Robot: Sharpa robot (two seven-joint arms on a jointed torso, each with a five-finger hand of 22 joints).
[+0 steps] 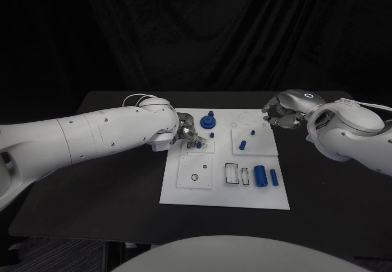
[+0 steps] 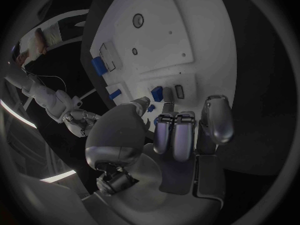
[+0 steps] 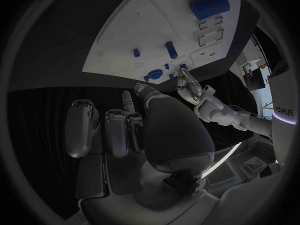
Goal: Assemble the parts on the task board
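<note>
The white task board [image 1: 225, 190] lies mid-table. My left hand [image 1: 186, 135] is low over its small left sub-plate, fingertips [image 2: 165, 121] gathered at a small blue peg [image 1: 197, 145] standing there. Whether it pinches that peg is unclear. My right hand [image 1: 282, 116] hovers off the board's far right corner, fingers curled in, with nothing in it. On the board are a blue gear-like piece [image 1: 209, 120], a short peg [image 1: 242, 145], a thick blue cylinder [image 1: 260, 175] and a slim one [image 1: 273, 177]. The right wrist view shows the board [image 3: 144, 32] and the left hand [image 3: 189, 86].
The board has empty slots [image 1: 232, 173] and a round hole [image 1: 194, 177] in its near half. Black table [image 1: 106, 187] surrounds the board on all sides. My left forearm [image 1: 90, 133] lies across the table's left part.
</note>
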